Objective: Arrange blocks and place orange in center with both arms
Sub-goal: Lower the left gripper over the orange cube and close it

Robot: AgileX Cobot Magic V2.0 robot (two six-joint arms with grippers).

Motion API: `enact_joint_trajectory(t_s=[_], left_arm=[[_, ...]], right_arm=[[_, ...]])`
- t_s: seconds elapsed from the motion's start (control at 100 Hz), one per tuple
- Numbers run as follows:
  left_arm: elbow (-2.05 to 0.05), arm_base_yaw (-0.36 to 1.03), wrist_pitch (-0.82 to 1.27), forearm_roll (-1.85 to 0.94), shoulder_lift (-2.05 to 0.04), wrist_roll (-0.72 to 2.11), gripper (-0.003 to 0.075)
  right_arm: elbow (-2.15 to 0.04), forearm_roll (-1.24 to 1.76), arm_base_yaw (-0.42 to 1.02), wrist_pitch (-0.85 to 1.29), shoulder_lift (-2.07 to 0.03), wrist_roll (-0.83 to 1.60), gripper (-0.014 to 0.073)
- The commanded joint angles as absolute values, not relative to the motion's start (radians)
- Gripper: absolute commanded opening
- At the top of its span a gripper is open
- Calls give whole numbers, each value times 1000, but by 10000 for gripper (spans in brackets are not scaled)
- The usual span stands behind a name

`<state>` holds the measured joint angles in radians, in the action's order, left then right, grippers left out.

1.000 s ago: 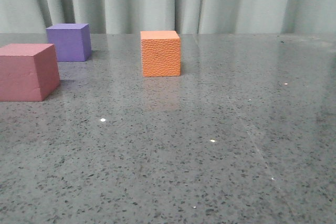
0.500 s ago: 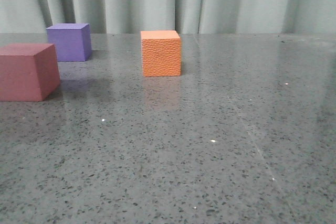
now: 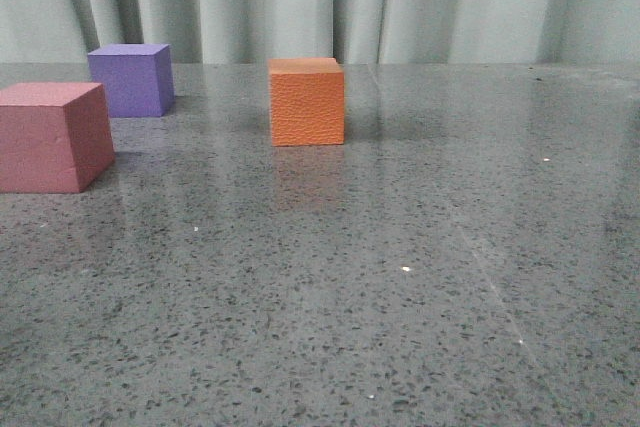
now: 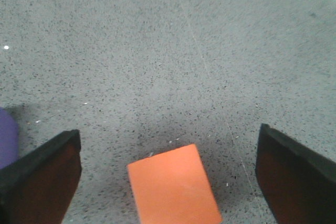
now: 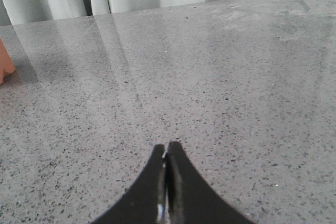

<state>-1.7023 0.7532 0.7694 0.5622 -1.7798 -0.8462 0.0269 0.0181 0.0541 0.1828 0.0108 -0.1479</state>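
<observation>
Three foam cubes sit on the speckled table (image 3: pixel 420 277): pink-red cube (image 3: pixel 52 137), purple cube (image 3: pixel 130 79), orange cube (image 3: pixel 306 102). Left gripper (image 4: pixel 168 179) hangs spread wide above the orange cube, which lies between its fingers but off-square to them. Closing now risks catching a corner and twisting it. Right gripper (image 5: pixel 167 153) is pinched together, empty, well apart from the orange cube.

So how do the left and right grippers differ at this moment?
The left gripper is open wide, its fingers spread either side of the orange cube without touching it. The right gripper is shut, fingertips pressed together, with only bare table ahead and the orange cube off at the edge. Both have matte-black fingers and hold nothing.
</observation>
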Motion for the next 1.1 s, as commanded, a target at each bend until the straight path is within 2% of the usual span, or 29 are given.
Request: enact_joint_trajectory(t_s=[0.0, 0.21, 0.4, 1.09], left_arm=[[-1785, 789, 762, 627, -1773, -889, 629], [-1795, 806, 717, 646, -1809, -889, 629], [-1795, 806, 808, 644, -1815, -973, 629], [-1786, 802, 868, 668, -1939, -1082, 629]], right_arm=[[14, 19, 47, 98, 31, -136, -66], [14, 19, 47, 98, 31, -136, -66], [14, 19, 47, 98, 31, -136, -66], [14, 19, 47, 98, 31, -136, -66]])
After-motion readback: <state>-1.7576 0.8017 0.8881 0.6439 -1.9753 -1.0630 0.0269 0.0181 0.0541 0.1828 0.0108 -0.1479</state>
